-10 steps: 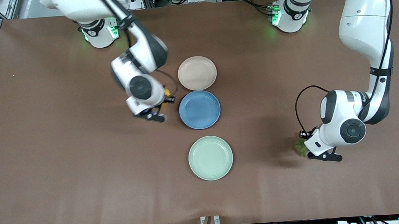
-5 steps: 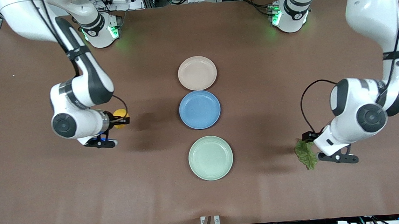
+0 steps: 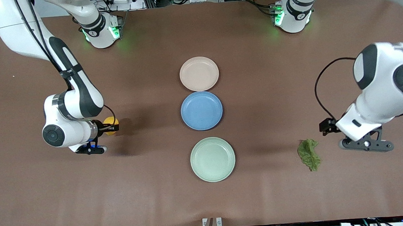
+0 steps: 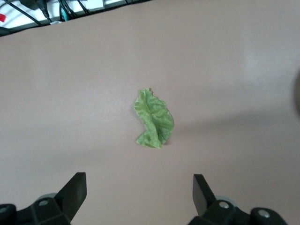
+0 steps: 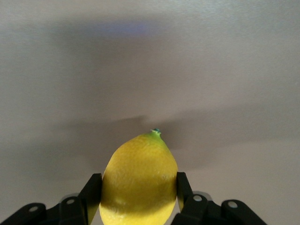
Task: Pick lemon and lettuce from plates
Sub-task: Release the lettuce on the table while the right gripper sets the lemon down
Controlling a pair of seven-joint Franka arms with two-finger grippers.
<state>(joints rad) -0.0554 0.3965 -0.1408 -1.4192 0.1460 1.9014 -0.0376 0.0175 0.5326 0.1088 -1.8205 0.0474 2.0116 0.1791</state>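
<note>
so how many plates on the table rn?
3, in a touching-or-nearly row mid-table, all bare: beige-pink plate farthest from the front camera, blue plate in the middle, mint green plate nearest, set slightly apart. None appears hidden.

You see two glossy white arms with dark grey joint bands, round dark caps, looping black cables, green-lit bases, and black-fingered hands with small silver screws.

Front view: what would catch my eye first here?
Three empty plates in a row mid-table: beige-pink plate, blue plate, mint plate. The right pincer grips the lemon above bare table at the right arm's end. The lettuce lies on the table, the left pincer open over it.
</note>
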